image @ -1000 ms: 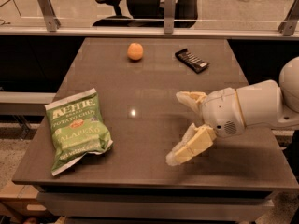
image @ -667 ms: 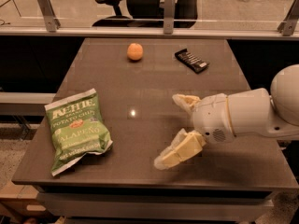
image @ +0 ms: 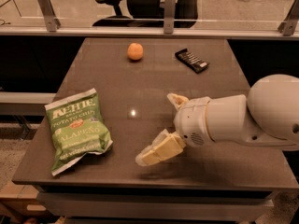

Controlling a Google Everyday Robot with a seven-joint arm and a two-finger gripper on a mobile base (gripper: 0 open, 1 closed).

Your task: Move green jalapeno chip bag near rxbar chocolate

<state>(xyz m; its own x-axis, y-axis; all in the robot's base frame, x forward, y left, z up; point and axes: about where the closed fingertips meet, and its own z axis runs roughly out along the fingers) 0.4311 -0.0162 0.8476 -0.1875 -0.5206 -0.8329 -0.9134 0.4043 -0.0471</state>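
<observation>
My claw hovers over the bench, wide open and empty; bag lies left of it, bar well beyond.

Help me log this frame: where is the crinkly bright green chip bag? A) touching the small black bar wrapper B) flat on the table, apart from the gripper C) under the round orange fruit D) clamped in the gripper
B: the green chip bag lies flat on the dark table, the open gripper hovering to its right.
</observation>
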